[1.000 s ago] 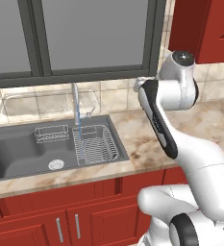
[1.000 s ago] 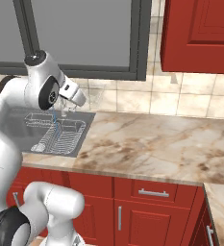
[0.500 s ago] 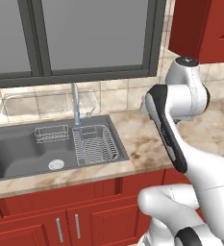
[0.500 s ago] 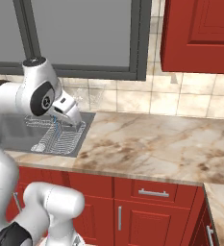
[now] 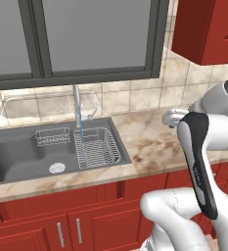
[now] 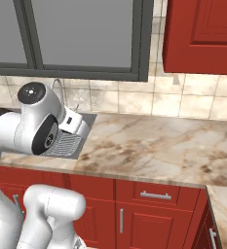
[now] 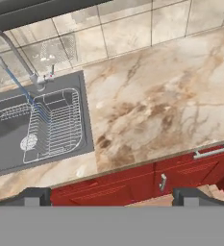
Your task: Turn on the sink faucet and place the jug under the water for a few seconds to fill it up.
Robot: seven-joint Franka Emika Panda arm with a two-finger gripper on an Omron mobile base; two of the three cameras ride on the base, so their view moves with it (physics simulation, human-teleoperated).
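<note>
Marbled beige counter (image 5: 149,142), dark sink (image 5: 17,154) recessed in it, wire racks (image 5: 97,149) inside

Water (image 5: 78,122) runs from the faucet (image 5: 77,100) into the sink (image 5: 17,157).

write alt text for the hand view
Water runs in a thin blue stream from the chrome gooseneck sink faucet into the dark grey sink, landing on a wire rack. A marble counter stretches right, above red cabinets; the open gripper frames the bottom.
</note>
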